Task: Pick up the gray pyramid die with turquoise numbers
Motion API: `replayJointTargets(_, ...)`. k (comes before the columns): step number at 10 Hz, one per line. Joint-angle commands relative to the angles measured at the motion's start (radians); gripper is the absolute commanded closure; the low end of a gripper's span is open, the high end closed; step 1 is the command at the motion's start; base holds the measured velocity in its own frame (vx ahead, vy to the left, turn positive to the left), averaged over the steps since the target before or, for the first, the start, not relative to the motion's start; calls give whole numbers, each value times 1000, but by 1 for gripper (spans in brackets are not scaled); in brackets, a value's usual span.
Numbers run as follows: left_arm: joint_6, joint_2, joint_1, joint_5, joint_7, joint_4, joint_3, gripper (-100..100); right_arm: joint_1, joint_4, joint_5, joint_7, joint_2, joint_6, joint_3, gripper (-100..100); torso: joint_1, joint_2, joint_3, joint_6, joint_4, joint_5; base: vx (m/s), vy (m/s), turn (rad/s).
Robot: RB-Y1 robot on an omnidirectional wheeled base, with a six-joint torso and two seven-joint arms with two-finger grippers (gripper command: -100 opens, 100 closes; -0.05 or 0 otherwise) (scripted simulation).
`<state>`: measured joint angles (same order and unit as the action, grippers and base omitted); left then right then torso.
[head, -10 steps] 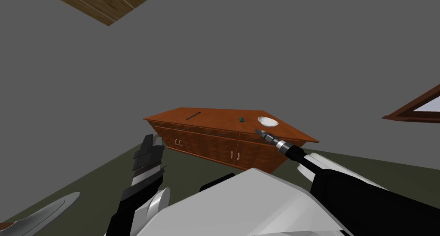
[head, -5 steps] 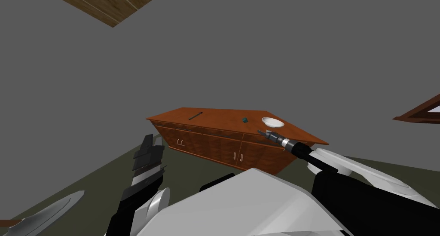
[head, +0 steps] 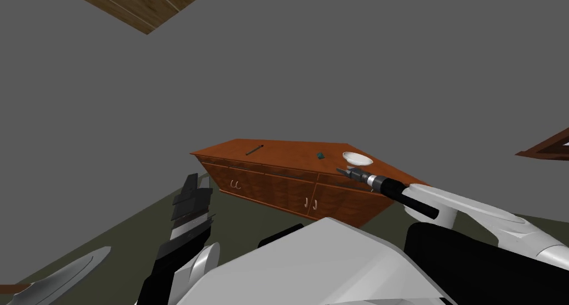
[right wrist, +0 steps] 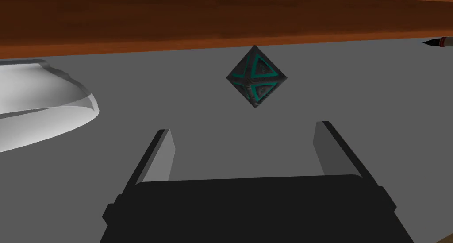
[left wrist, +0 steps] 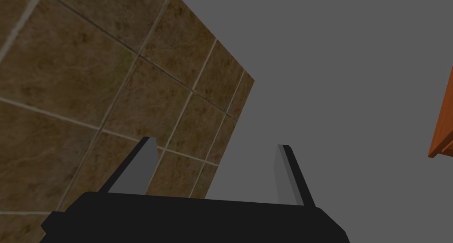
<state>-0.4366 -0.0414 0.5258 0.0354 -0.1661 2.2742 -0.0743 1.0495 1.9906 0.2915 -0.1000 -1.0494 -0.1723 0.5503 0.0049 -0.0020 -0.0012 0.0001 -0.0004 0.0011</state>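
Grey pyramid die, turquoise-marked, toward right end of sideboard. Right claw released, short of it. Risk: die knocked aside if closed upon off-centre.

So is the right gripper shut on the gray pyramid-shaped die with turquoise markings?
No, the right gripper stands open, and the gray die with turquoise markings sits beyond its fingertips, untouched.
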Motion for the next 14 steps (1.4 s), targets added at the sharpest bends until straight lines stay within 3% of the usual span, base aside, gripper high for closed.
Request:
replayJointTargets(1,0,0,0,0,0,0,0,0,11,-12,12,-5,-43,8,9,-100,0,0,0,0,0,0,39,63,-6)
replayJointTargets(4,0,0,0,0,0,0,0,0,64,-70,57,-17,-135,22,56,-100,-1,-1,-1,0,0,0,54,68,-3)
replayJointTargets(14,0,0,0,0,0,0,0,0,177,-211,180,-45,-416,47,154,-100,-2,-1,-1,0,0,0,45,58,-19)
